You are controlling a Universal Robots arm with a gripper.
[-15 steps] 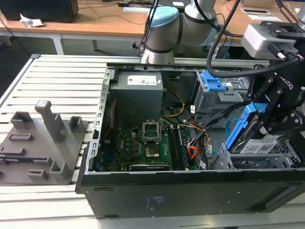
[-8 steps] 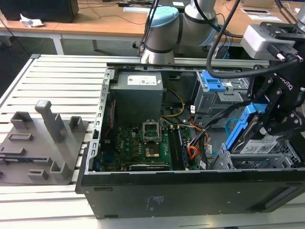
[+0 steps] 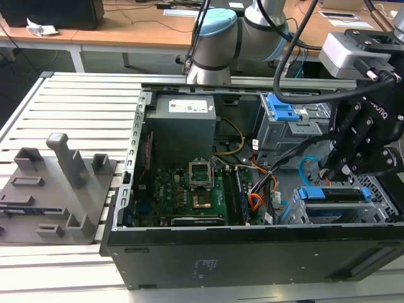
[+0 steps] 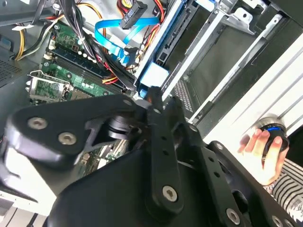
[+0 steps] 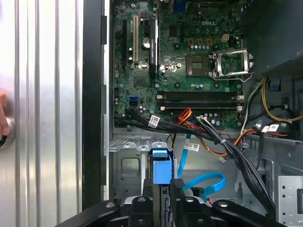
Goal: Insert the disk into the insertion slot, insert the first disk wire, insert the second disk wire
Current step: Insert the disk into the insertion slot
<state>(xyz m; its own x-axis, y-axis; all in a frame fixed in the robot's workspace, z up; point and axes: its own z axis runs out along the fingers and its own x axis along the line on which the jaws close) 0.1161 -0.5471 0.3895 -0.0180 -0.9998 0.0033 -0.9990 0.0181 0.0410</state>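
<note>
Blue-framed disk (image 5: 161, 166) below gripper (image 5: 161, 193) fingers (image 5: 177, 193) at slot (image 3: 294, 213); best kept square, eased in slowly, clear of cables (image 5: 239, 163).

One motherboard (image 3: 189, 197), one power supply (image 3: 183, 123), one disk (image 3: 334, 203), one blue cable (image 5: 204, 181), two cages (image 3: 291, 126) (image 3: 291, 213), one gripper (image 3: 334, 173), one hand (image 4: 262, 152), one fixture plate (image 3: 53, 205).
</note>
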